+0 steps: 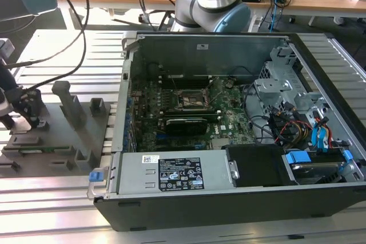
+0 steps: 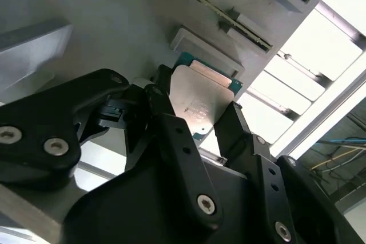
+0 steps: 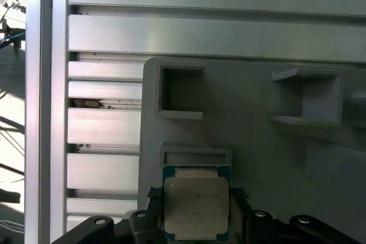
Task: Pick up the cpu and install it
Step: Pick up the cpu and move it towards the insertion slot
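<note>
Gripper: black gripper (image 2: 194, 121) right up close, its fingers (image 2: 163, 110) pressed in on two opposite edges of the cpu (image 2: 200, 98). It's pinching it, as far as I can see.
Why by the edges: holding the rims keeps the fingers off the flat lid and the underside, which I'd guess is the delicate face.
Where the cpu is: over at the grey fixture (image 3: 257, 141), right by a shallow pocket (image 3: 196, 155). Whether it rests on the plate or hangs just off it, I can't tell.
Cpu looks: small flat square with a pale silvery lid and a pinkish sheen. A thin green-teal border peeks round the lid, and there's faint print on top.
Fixture: sits on the slotted counter (image 1: 57, 210) at the exterior view's left. Its blocks and pockets look made to hold parts in set spots, handy for a repeatable pick.
Case: open case (image 1: 240, 198) lies on its side, well apart from the gripper, with the board facing up so the socket (image 1: 191, 100) can be reached from above.
Socket: dark square frame, mid-board. Can't tell from here what's in it.
</note>
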You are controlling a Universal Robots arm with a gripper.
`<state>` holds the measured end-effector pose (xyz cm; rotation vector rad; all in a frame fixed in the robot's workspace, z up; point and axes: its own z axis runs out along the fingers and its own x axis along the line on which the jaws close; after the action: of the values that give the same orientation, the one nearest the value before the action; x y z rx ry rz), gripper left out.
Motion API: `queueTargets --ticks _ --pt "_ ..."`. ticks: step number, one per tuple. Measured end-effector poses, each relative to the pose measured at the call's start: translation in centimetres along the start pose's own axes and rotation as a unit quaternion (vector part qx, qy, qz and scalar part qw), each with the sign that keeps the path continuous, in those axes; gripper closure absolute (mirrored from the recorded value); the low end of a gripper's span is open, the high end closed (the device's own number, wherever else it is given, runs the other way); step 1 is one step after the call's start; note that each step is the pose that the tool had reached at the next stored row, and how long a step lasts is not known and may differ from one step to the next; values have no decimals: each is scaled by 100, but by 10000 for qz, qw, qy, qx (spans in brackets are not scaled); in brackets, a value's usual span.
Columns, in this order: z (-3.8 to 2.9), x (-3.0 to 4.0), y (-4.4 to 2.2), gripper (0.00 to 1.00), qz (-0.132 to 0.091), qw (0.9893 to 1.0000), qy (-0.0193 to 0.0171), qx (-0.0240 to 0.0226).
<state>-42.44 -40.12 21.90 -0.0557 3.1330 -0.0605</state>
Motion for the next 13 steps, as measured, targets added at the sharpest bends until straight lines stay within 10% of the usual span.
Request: queueTargets --ticks 13 --pt "-207 -1 -8 45 0 10000 0 0"
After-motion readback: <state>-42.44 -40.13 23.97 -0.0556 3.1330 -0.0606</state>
